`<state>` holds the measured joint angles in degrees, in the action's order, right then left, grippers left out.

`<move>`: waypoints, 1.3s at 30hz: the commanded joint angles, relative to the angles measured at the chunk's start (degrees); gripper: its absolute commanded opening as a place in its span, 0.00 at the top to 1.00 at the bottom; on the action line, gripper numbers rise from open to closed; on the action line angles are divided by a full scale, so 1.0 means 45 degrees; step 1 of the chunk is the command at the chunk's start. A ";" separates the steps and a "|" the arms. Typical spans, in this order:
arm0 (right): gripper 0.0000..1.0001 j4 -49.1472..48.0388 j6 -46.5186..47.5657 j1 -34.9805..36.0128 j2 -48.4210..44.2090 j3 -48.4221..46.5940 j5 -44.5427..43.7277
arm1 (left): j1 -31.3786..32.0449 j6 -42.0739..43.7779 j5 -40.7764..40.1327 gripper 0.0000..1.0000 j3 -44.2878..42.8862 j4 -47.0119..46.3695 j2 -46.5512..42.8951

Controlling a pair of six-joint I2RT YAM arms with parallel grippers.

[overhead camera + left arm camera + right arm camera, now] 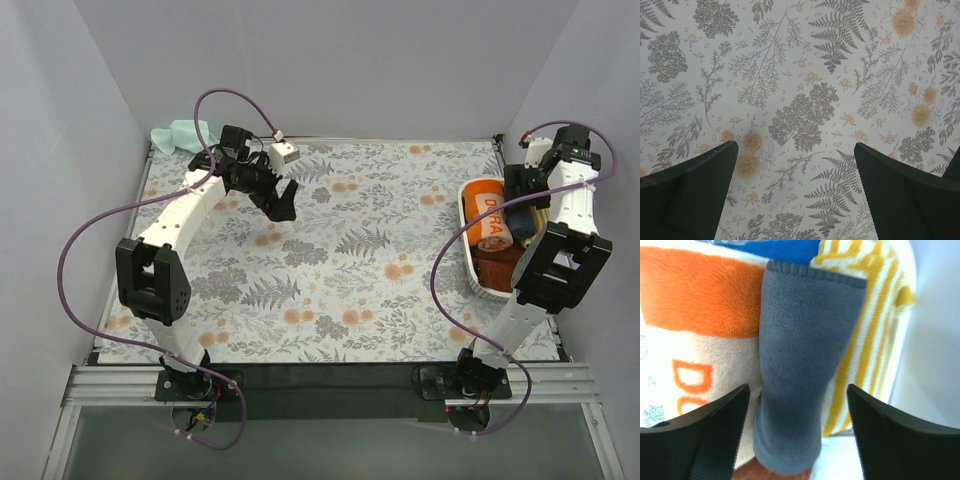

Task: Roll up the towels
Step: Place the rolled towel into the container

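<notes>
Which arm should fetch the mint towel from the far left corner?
Left. The left hand hangs open over the table covering near the mint towel; the right hand is far off, astride the navy towel in the basket.

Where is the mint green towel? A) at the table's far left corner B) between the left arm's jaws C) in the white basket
A: the mint green towel lies crumpled at the far left corner, well apart from the white basket on the right.

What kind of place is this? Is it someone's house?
Probably a robot test booth, not a house: plain grey walls box in a floral-covered table, two black-and-white robot arms are bolted to a metal rail, and a white oval basket holds terry towels.
</notes>
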<state>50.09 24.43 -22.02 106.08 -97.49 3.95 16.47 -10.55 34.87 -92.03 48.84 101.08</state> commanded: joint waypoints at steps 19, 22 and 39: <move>0.02 0.0984 -0.0699 0.4499 -0.4000 0.2022 0.5332 | -0.5455 -0.0431 0.2858 0.02 0.0877 0.0671 -0.1503; 0.02 -0.0696 -0.1714 0.6120 -0.4997 0.3846 0.5783 | -0.5672 0.0096 0.1804 0.02 0.2361 0.0418 -0.2595; 0.02 -0.4118 -0.1619 0.9620 -0.7167 0.9575 0.3734 | -0.5359 0.2227 -0.1031 0.02 0.8966 -0.1574 -0.5919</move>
<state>35.66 16.75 21.15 77.08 -54.63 22.22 -7.94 -2.24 32.91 -52.16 45.78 76.23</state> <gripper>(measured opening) 0.985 0.982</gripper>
